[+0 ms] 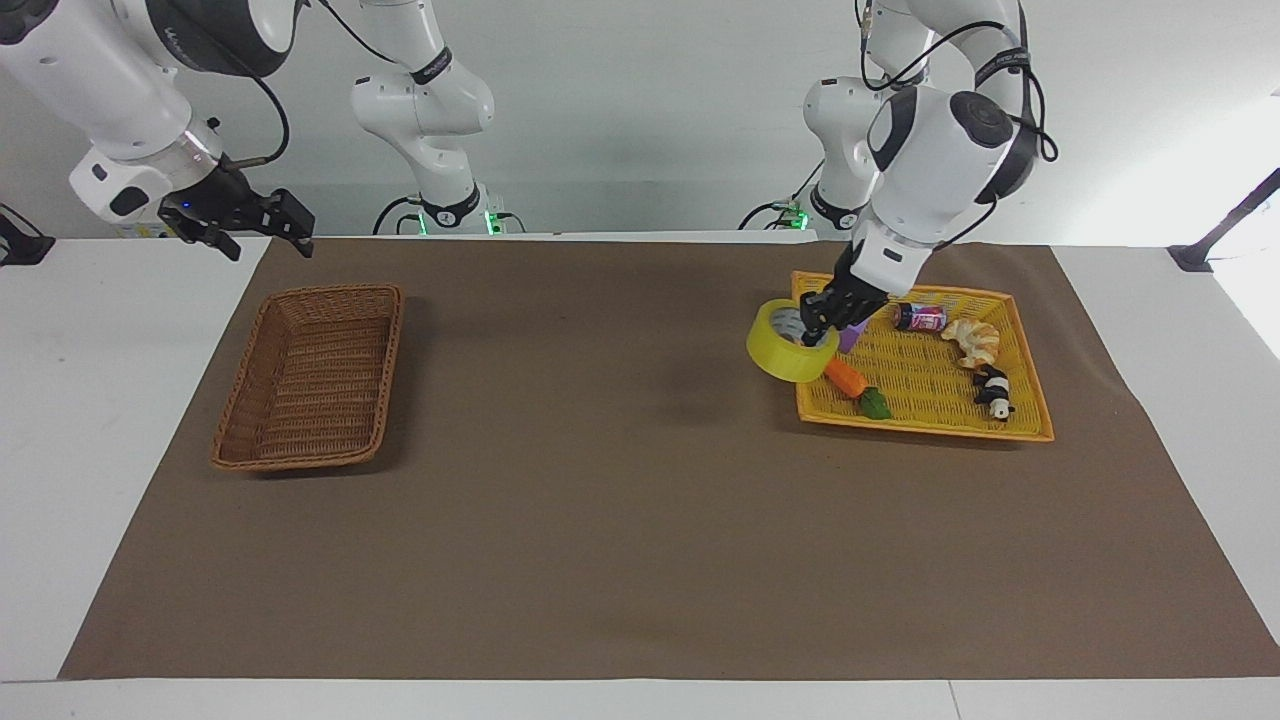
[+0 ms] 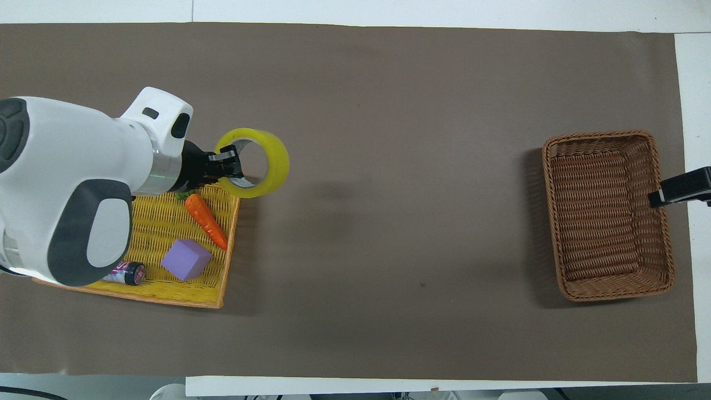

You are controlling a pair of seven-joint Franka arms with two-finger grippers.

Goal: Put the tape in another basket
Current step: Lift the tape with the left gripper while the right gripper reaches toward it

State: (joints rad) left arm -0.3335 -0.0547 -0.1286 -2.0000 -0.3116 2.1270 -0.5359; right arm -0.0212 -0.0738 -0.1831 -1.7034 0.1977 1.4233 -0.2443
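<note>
The tape, a yellow roll with a white core, hangs in the air with my left gripper shut on its wall, one finger inside the ring. It is over the edge of the yellow tray that faces the table's middle. The brown wicker basket stands empty on the mat at the right arm's end. My right gripper hangs open in the air by the basket's outer rim, holding nothing.
In the yellow tray lie a carrot, a purple cube, a small can, a croissant and a panda figure. A brown mat covers the table between tray and basket.
</note>
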